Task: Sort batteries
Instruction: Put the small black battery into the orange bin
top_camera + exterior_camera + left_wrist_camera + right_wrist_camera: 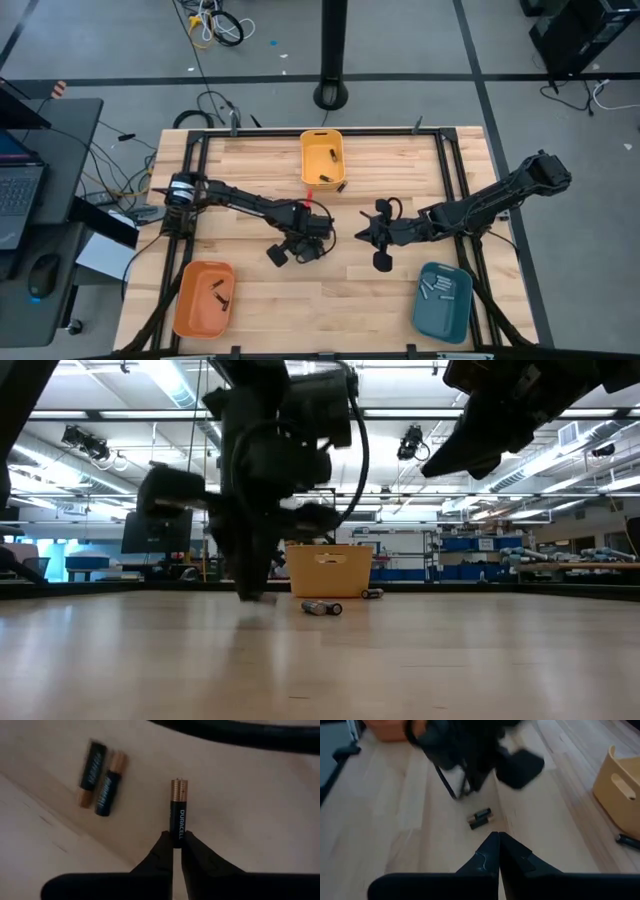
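Observation:
My left gripper (177, 844) points down at mid-table (300, 245) and is shut on a black battery with a copper top (179, 805). Two more black-and-copper batteries (100, 779) lie side by side on the wood close by; the low view shows them (322, 607) just beside the left gripper's fingers (252, 592). Another battery (372, 594) lies in front of the yellow bin (328, 570). My right gripper (499, 839) hangs shut above the table, right of centre (365, 235), holding nothing. My left gripper pinches the battery's black end (178, 834) between its two fingertips. The fingers come from above, and the battery sticks out past them with its copper end away from the gripper. I cannot tell whether it is clear of the table.
A yellow bin (322, 160) with a few batteries stands at the far middle. An orange bin (204, 298) holding dark batteries is near left, and a teal bin (443, 300) with pale ones is near right. Black frame rails (452, 170) border the tabletop.

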Tool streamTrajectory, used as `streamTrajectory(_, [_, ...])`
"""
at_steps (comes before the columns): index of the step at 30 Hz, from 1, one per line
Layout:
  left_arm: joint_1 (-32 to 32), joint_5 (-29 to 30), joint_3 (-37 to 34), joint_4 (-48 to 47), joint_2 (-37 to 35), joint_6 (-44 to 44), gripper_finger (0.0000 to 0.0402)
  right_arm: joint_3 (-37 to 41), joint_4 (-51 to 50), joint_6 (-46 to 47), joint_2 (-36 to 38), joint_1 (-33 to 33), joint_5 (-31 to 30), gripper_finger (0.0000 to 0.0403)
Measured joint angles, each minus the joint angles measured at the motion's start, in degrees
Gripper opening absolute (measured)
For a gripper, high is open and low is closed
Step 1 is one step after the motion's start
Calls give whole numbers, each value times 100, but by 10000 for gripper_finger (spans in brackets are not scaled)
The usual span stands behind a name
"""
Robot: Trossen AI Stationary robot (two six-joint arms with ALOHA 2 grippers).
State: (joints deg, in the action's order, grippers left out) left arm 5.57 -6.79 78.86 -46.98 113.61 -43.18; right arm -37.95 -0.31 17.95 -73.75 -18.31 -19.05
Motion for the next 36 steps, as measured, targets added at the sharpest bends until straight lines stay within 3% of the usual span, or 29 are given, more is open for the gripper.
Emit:
streamTrajectory(10, [187, 103, 36, -760, -754, 667, 19, 0, -229, -4, 1, -11, 2, 13])
streamTrajectory(15, [472, 322, 34, -1481, -1326, 1498, 19, -2, -235, -7, 0, -11, 2, 15])
streamTrajectory(19, [826, 351, 36, -2126, -1863, 2570, 19, -2, -244, -36, 2, -11, 2, 13])
streamTrajectory(24, [1427, 107, -227, -2264, -2576, 4169, 19, -2, -304, -277, 2, -11, 1, 15])
streamTrajectory(31, [2567, 110, -1199, -2246, -3400, 6797, 19, -2, -358, -588, 1, 5, 2, 12])
streamTrajectory(36, [3524, 108, -1958, -1635, -3974, 8628, 19, -2, -357, -611, 1, 15, 2, 14])
